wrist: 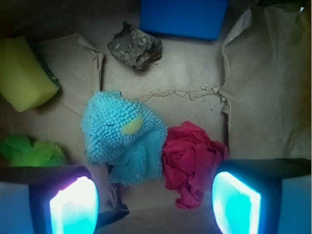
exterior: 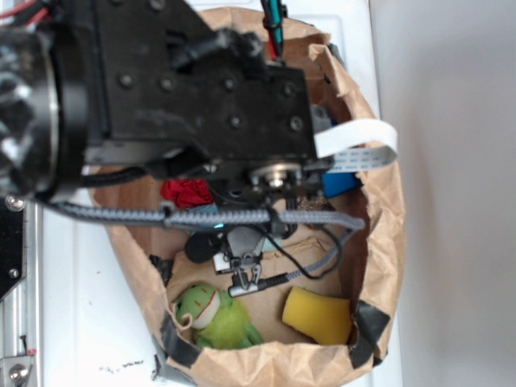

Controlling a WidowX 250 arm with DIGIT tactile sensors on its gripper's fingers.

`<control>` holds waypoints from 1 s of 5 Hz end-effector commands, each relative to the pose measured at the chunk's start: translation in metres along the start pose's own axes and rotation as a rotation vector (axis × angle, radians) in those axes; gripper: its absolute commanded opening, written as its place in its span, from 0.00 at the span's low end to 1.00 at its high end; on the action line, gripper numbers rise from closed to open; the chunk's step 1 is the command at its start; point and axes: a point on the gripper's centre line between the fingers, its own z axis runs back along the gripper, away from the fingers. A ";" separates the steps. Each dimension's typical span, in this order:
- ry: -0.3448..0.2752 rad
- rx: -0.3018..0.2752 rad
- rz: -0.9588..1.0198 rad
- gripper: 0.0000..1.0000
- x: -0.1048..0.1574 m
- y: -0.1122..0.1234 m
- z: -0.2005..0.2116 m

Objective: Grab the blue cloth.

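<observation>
Below, in the wrist view, the blue cloth (wrist: 124,136) lay crumpled at frame centre on the brown paper bag (wrist: 253,78), a yellow spot on its upper face. Its right edge touched the red cloth (wrist: 192,163). The gripper (wrist: 156,204) hung above both, jaws spread wide and holding nothing, one glowing pad at each lower corner. A grey rock (wrist: 135,46) and blue block (wrist: 184,17) occupied the top, a yellow sponge (wrist: 24,75) the upper left, a green toy (wrist: 31,151) the left edge.
</observation>
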 end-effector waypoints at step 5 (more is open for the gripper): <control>-0.046 -0.084 -0.007 1.00 -0.003 -0.059 -0.028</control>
